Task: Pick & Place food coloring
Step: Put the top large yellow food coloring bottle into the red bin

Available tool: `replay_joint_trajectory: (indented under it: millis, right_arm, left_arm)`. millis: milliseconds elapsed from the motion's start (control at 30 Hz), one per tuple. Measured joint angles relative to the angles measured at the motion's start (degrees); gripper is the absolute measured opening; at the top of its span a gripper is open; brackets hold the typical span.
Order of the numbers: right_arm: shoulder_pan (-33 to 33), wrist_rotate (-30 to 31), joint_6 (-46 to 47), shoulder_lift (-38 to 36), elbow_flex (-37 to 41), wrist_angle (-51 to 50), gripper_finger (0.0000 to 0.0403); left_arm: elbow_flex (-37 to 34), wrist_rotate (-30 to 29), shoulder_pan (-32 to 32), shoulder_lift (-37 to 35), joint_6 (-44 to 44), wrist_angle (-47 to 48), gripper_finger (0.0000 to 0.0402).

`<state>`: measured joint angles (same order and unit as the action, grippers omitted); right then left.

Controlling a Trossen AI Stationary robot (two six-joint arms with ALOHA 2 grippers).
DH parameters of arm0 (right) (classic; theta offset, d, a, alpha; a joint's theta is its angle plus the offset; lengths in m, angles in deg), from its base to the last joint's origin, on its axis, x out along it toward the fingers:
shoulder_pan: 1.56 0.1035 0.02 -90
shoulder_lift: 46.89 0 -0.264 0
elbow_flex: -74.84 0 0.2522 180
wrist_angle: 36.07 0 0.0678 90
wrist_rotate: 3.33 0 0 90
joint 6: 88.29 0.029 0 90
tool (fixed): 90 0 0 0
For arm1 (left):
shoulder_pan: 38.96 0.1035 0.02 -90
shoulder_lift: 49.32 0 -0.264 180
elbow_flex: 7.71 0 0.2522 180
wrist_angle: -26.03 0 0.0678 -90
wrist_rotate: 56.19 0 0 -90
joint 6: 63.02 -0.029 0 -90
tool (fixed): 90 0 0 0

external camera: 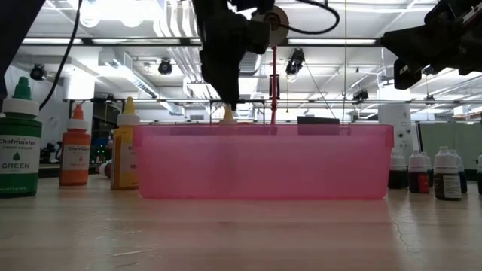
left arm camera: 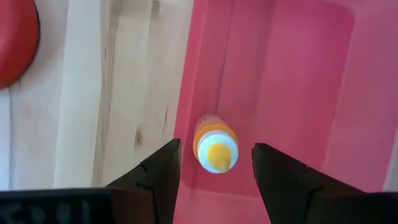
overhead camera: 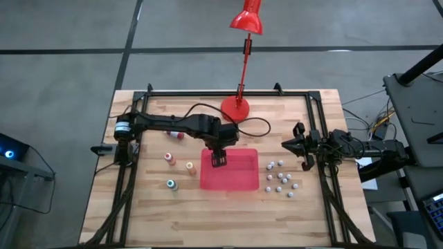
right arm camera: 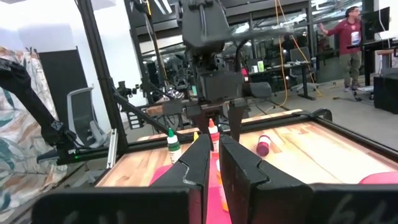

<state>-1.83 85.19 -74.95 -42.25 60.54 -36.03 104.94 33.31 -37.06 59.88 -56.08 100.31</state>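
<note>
Left claw [overhead camera: 219,160] part open; right claw [overhead camera: 299,146] shut.

Low view: red tray [external camera: 263,162] wall hides yellow-capped bottle [external camera: 227,114] body

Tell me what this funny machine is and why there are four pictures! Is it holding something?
It is a robot with two dark arms at a wooden table. Each arm ends in a gripper, which works like two pinching fingers.

One picture looks straight down from above. One looks across the table from table height. The other two come from small cameras on the arms' wrists.

On the table are a red tray, a red lamp, four little food coloring bottles left of the tray, and a cluster of small white-topped things on its right.

The left gripper hangs over the tray. Its fingers are open, with a yellow-capped bottle standing in the tray between them, and they are not touching it. So nothing is held right now.

The right gripper waits, shut, at the table's right side.
</note>
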Motion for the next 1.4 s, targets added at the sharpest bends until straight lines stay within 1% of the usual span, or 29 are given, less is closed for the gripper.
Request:
replay_joint_trajectory:
  millis: [300,867,1400]
  right_arm:
    - [0.0,0.02,-0.02,0.0,-0.02,-0.02,0.0029]
    - [0.02,0.04,-0.04,0.0,-0.02,-0.07,0.0029]
    - [0.02,0.06,-0.04,0.0,-0.02,-0.07,0.0029]
  left_arm:
    - [-4.58,0.85,0.04,0.04,0.52,-1.52,0.017]
    - [-6.47,2.16,0.04,0.04,0.79,-6.55,0.017]
    - [-7.56,2.32,0.15,0.04,1.27,-6.74,0.017]
